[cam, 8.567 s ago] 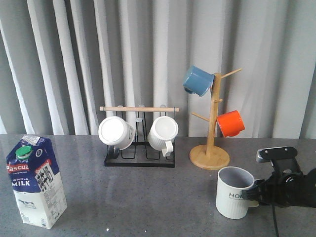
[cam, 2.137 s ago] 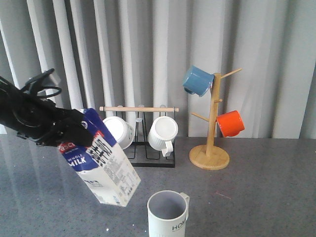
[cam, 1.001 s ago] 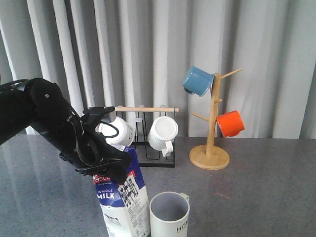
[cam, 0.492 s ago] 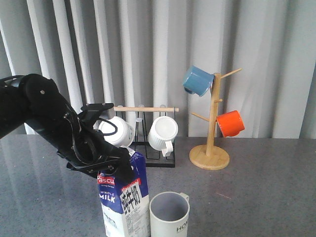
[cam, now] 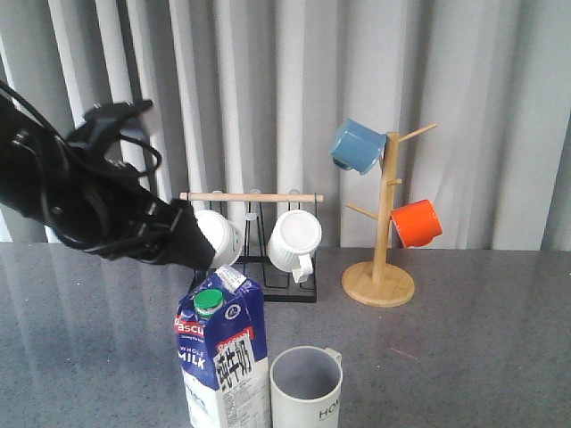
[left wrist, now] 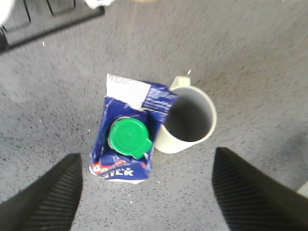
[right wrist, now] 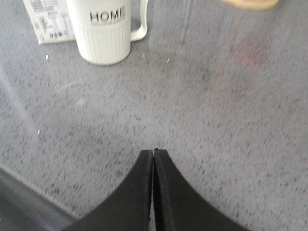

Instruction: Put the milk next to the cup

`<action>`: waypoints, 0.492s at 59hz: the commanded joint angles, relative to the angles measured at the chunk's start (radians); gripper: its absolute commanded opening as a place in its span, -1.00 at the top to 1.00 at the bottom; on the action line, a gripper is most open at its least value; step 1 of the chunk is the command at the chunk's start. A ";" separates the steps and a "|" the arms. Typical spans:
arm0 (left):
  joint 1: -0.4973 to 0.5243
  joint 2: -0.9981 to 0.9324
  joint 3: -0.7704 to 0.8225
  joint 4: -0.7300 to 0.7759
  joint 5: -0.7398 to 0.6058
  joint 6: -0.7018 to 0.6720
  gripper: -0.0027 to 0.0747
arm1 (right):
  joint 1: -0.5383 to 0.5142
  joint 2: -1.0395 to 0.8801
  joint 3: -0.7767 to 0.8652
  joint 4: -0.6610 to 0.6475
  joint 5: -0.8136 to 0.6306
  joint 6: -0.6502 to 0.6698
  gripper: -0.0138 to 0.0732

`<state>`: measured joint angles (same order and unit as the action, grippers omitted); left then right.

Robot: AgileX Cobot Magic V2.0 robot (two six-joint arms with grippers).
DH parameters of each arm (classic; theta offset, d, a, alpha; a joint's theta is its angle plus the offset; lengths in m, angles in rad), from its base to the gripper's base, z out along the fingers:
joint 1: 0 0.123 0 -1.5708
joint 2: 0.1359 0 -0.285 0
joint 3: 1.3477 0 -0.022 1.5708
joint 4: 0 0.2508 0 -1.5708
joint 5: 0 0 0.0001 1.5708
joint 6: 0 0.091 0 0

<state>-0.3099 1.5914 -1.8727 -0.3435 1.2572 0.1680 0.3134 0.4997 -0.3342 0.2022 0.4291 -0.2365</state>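
The blue-and-white gable-top milk carton is seen upright, touching the smooth white "HOME" mug, directly below the released left jaws; right jaws clenched empty.

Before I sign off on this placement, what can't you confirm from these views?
- Milk base: cut off by the front view's bottom edge.
- Gap or contact between milk and cup: unclear in both front and left wrist views.
- Left gripper fingertips: outside the left wrist frame.

The milk is stood upright on the tabletop, touching the cup on its left — a mug rack and mug tree are set behind.
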 commanded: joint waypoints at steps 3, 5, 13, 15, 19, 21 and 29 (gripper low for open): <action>-0.004 -0.169 -0.026 -0.027 -0.004 -0.007 0.03 | -0.005 0.004 -0.026 -0.012 -0.179 0.020 0.69; -0.004 -0.202 -0.026 -0.026 -0.004 -0.005 0.14 | -0.005 0.004 -0.026 -0.020 -0.208 0.033 0.69; -0.004 -0.332 -0.026 0.015 -0.004 0.006 0.81 | -0.040 0.004 -0.026 -0.064 -0.273 0.084 0.69; -0.004 -0.359 -0.026 0.035 -0.004 0.006 0.94 | -0.055 0.004 -0.026 -0.071 -0.278 0.086 0.69; -0.004 -0.424 -0.025 0.095 -0.004 0.005 0.95 | -0.102 0.004 -0.026 -0.076 -0.287 0.086 0.69; -0.004 -0.456 -0.025 0.125 -0.004 -0.001 0.95 | -0.129 0.004 -0.026 -0.076 -0.291 0.085 0.69; -0.003 -0.596 0.036 0.207 -0.016 -0.009 0.95 | -0.222 0.004 -0.026 -0.075 -0.315 0.082 0.69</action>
<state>-0.3099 1.0941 -1.8612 -0.1803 1.2797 0.1726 0.1454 0.4997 -0.3342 0.1360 0.2097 -0.1514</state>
